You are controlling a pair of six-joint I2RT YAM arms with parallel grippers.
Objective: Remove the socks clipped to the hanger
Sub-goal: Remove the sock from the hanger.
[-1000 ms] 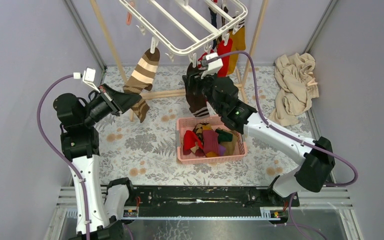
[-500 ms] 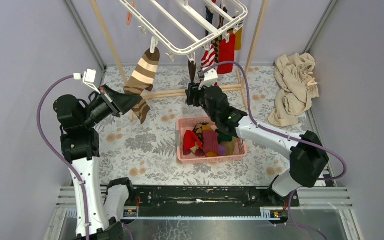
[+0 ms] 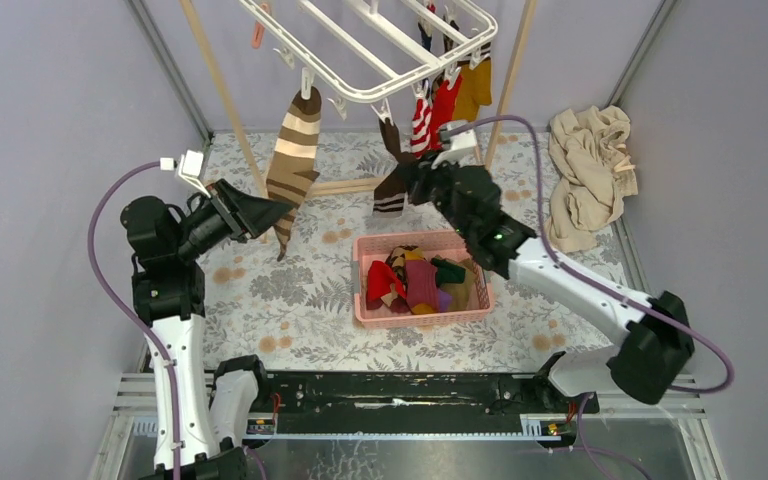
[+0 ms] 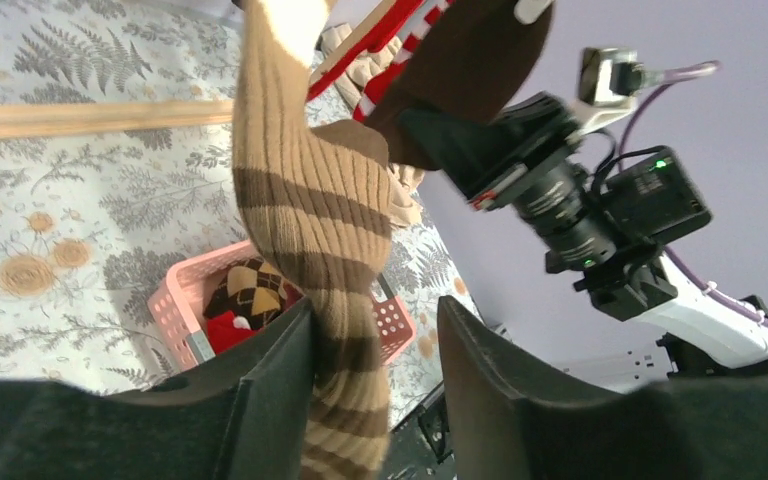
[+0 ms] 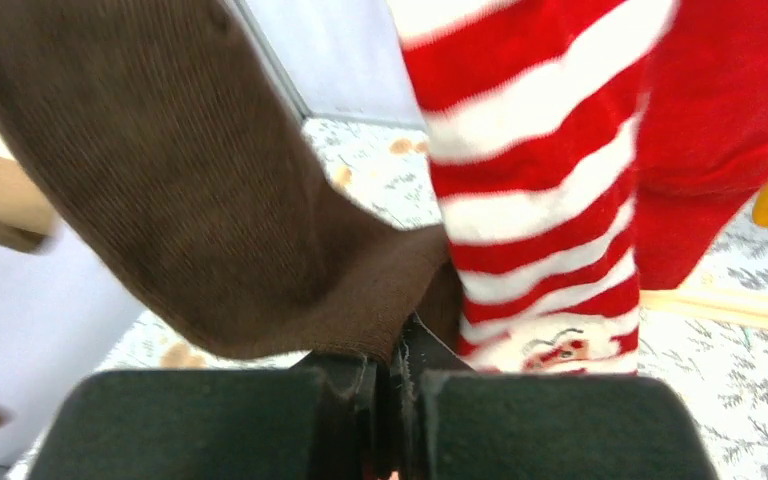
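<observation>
In the top view the hanger [image 3: 360, 75] hangs tilted at 12 o'clock, between two wooden poles [image 3: 222, 95]. Five socks are plainly clipped along its near edge. A tan striped sock [image 3: 295, 150] hangs at 11 o'clock. A dark brown sock [image 3: 390, 185], a red-and-white sock [image 3: 421, 120], a red sock [image 3: 447, 100] and a mustard sock [image 3: 475, 85] are bunched toward 1 o'clock. A darker piece behind them may be a sixth, but it is too hidden to tell.

The left gripper [image 3: 280, 212] stands open around the lower part of the tan striped sock. In the wrist view the sock passes between its fingers [image 4: 260, 400], touching one and apart from the other. The right gripper [image 3: 410, 185] is closed on the middle of the dark brown sock, which slants from its clip. The red-and-white sock hangs just beside it.

One pink basket [image 3: 420, 316] sits mid-surface [image 3: 280, 300], at 6 o'clock from the right gripper, holding a heap of loose socks [image 3: 415, 280]. One beige cloth [image 3: 590, 175] lies crumpled at 2 o'clock against the right wall. Bare patterned surface shows at the basket's 9 o'clock and at its 3 o'clock, toward the right wall. Walls close in on three sides.
</observation>
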